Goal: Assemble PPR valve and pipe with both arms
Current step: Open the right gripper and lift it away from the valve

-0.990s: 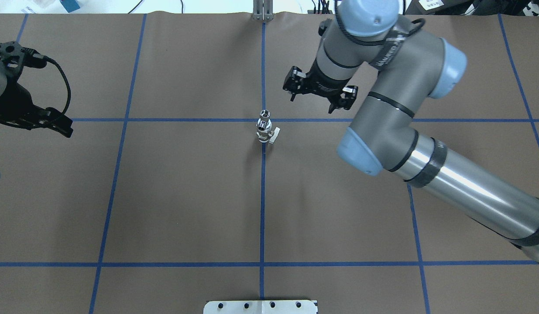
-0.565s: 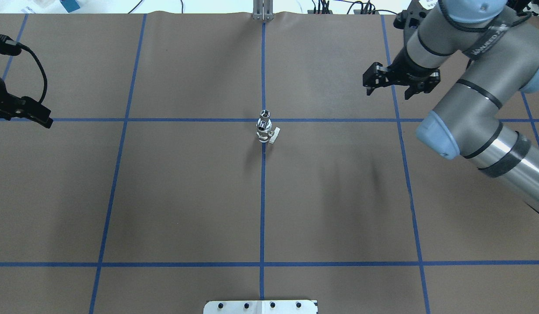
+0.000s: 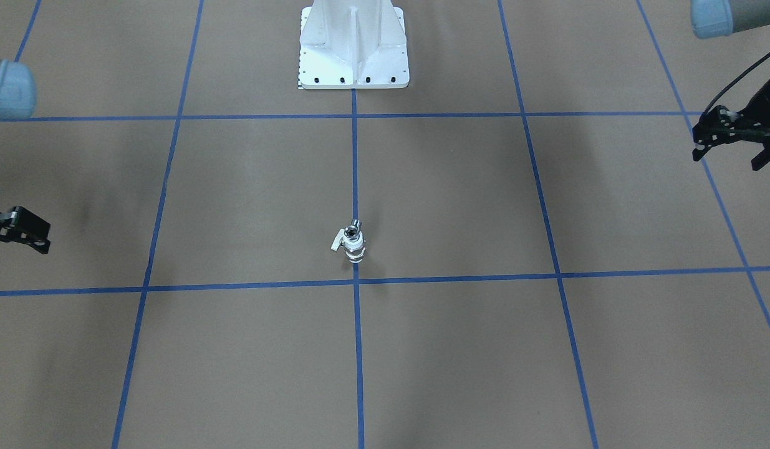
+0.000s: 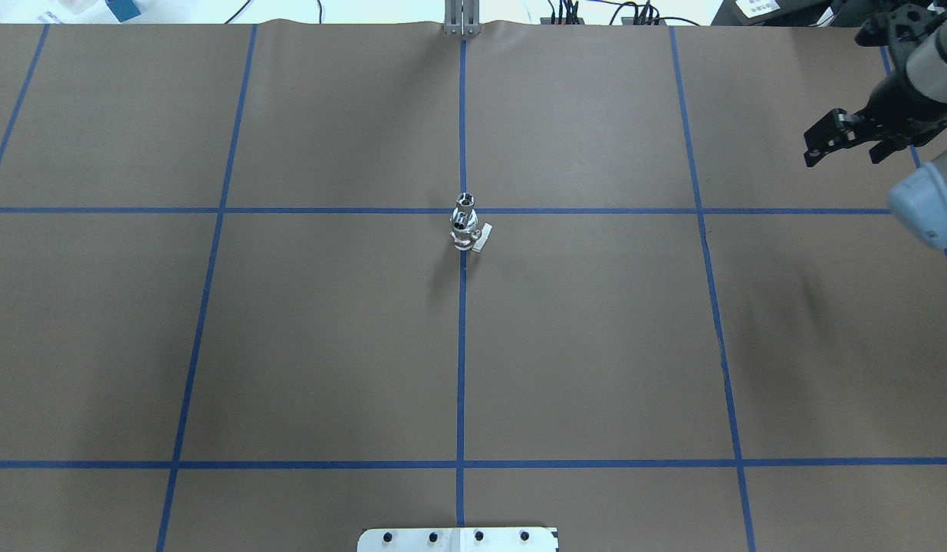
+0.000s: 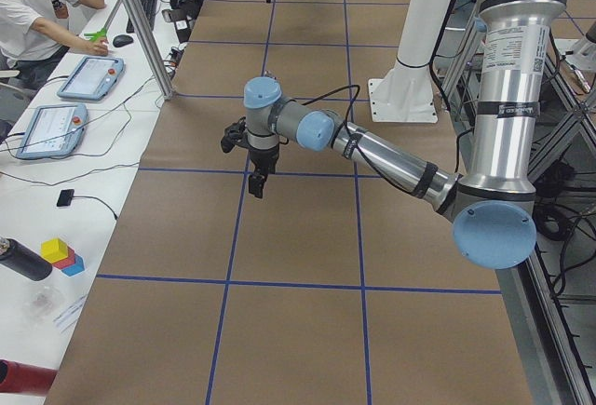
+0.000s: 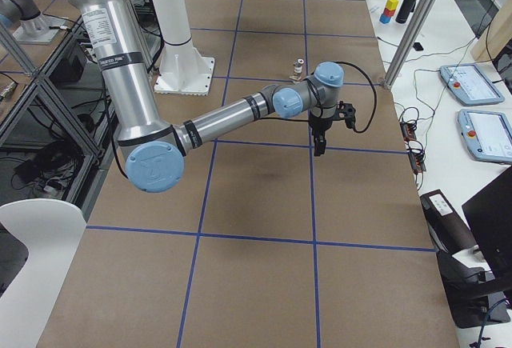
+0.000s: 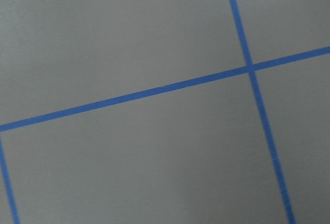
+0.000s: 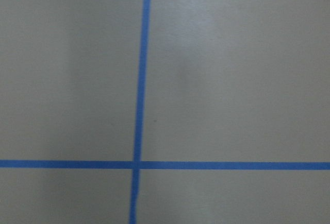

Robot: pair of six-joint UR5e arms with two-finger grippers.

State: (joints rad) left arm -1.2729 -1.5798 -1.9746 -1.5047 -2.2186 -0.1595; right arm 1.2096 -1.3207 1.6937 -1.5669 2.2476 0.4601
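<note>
PPR valve (image 4: 463,239) + pipe (image 4: 465,202) stand as one upright stack at mid-counter (image 4: 320,345). It sits right on the centre blue tape (image 4: 461,368) line, w/ its base just on the robot's side of the far cross line. The chrome pipe is on top, open round end facing up. The valve is under it, and its small white lever (image 4: 481,245) sticks out toward the counter's right edge. The stack is too small to tell how snug the joint is. Both grippers are well apart from it.

Right gripper (image 4: 843,156): up near the counter's far right corner, above the surface. Its fingers are spread wide w/ nothing between them. From the right-end cam the right arm (image 6: 240,112) stretches out low across the counter, and the gripper points down over a tape line.

Left gripper (image 3: 726,159): out by the counter's left edge, off the surface. It is also spread wide and empty, w/ a black cable looping down to it. From the left-end cam the left arm (image 5: 382,154) reaches out the same way, gripper hanging down near a tape crossing.

Both wrist cams show plain brown counter + crossing tape lines.

White pedestal base (image 3: 353,47) sits at the middle of the robot-side edge, in line w/ the stack along the centre tape.
</note>
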